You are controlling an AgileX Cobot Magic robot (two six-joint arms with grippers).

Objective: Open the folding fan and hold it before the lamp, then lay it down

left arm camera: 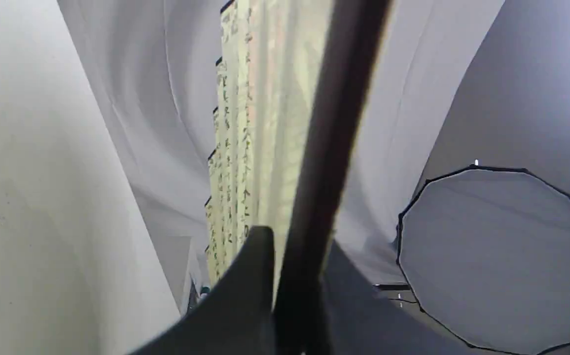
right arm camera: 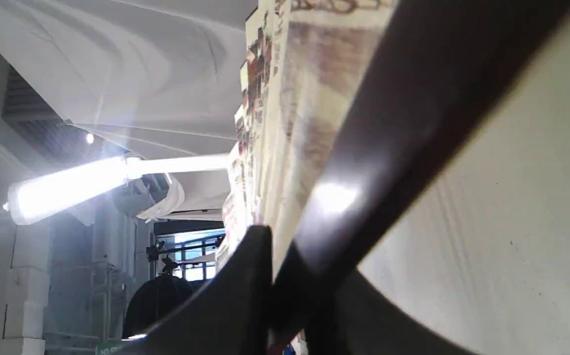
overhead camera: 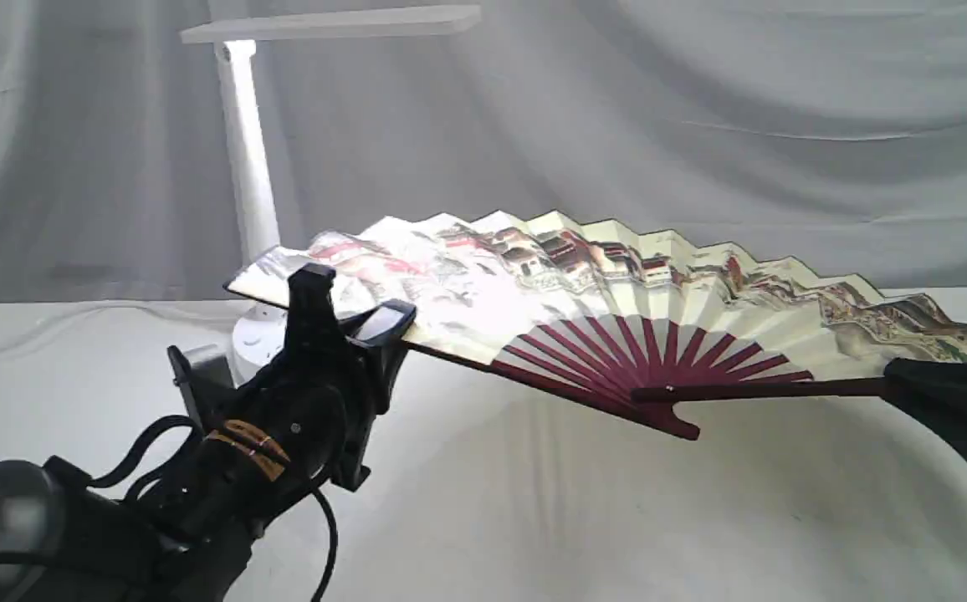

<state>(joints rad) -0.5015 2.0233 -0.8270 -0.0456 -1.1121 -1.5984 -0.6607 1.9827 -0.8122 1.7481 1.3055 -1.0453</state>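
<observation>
Exterior view: fan (overhead camera: 617, 276) crosswise, arc rearward

Folding fan (overhead camera: 617, 284) look: cream pleated leaf painted with houses and hills, maroon ribs, black edge.
Folding fan state: fully spread, held in the air, tilted nearly flat, painted face up.
Folding fan place: spans from left claw (overhead camera: 351, 316) to right claw (overhead camera: 897, 382), with one outer rib pinched in each.
Lamp (overhead camera: 245, 159): white, upright, bar head lit; just behind and above the left claw.
</observation>
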